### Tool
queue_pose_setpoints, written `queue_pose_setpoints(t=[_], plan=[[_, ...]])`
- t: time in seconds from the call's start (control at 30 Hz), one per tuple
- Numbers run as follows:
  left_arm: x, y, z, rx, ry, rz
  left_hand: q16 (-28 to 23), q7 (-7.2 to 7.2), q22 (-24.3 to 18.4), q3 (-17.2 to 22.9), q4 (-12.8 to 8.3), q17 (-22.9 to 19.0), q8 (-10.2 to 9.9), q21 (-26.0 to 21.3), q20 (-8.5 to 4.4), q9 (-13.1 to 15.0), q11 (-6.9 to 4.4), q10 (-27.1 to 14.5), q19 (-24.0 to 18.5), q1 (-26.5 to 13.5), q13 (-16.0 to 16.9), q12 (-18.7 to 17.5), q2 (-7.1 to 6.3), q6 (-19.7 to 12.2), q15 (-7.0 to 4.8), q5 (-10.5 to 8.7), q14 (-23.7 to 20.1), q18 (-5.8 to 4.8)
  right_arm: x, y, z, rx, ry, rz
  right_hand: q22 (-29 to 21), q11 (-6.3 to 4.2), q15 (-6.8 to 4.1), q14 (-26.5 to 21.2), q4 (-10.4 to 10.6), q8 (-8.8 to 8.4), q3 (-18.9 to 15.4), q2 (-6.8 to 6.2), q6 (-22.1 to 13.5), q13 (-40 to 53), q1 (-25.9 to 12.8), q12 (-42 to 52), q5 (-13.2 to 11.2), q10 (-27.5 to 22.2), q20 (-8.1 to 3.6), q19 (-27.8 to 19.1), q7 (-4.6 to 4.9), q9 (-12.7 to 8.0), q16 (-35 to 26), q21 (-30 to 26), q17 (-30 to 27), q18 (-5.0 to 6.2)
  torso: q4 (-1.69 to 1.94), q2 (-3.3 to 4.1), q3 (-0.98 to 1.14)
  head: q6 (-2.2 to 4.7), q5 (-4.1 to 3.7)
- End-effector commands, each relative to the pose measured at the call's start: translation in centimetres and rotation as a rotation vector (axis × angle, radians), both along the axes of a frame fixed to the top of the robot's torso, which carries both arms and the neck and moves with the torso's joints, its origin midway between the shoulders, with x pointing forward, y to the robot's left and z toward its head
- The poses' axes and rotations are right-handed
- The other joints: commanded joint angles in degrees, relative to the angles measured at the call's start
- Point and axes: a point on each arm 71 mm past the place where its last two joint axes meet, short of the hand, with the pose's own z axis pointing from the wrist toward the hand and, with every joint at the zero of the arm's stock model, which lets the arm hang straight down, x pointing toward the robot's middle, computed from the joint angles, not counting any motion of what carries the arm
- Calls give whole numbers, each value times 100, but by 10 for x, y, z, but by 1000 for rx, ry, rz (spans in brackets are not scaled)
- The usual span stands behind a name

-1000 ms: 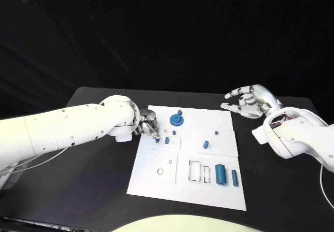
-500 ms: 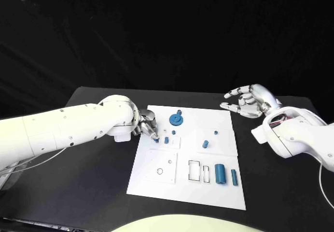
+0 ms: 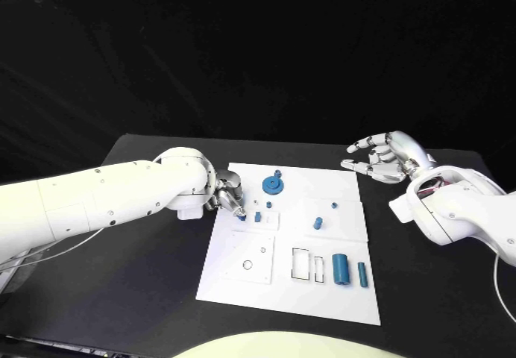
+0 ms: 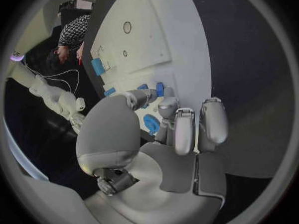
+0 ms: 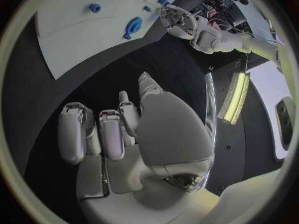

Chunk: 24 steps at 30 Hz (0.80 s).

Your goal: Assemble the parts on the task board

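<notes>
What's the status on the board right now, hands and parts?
Left hand fingers pinch a small blue part at the task board left edge. Right hand open, off the board. Nothing in the way.

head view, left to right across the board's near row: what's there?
Round hole → larger rectangular slot → narrow slot → thick blue cylinder → thin blue peg, all on the task board.

robot hand (image 4: 165, 134) fingertips pinching blue part (image 4: 144, 95), task board (image 4: 162, 40)
</notes>
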Motion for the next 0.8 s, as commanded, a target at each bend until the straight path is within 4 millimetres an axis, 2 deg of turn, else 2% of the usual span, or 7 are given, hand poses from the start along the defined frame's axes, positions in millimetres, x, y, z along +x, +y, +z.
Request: queue_pose_setpoints(t=[0.03,0.2,0.8], plan=[[-1,-1,-2,12,16,-12,33,-16,-4,911,-900,796,23,19,-22,8,-20,37,28,7,-6,5,64,29,-42,20,407,-98,-1,2,-1,-3,4,18,941,9,-54,350,-2,37,-14,7,-37,19,-59,-17,32,-26,-19,-32,-13,-8,-21,-12,539,110,0,4,5,9,2],[-1,-2,-3,12,22,-14,34,-16,-2,911,-901,800,22,20,-22,7,-21,38,30,4,-9,2,64,31,-42,25,408,-98,-1,2,-1,-3,5,19,941,9,-54,350,-2,37,-14,7,-37,19,-59,-17,32,-26,-19,-32,-13,-8,-21,-12,539,110,-7,5,5,18,10],[0,-6,-6,0,42,-13,65,-34,8,854,-837,864,23,20,-24,6,-31,124,34,-113,90,65,104,69,-46,-10,425,-102,-1,3,-1,-6,8,22,944,8,-54,348,-7,44,-8,12,-39,11,-57,-26,32,-32,-20,-28,-14,-10,-27,-8,532,109,-5,5,5,-19,-5]])
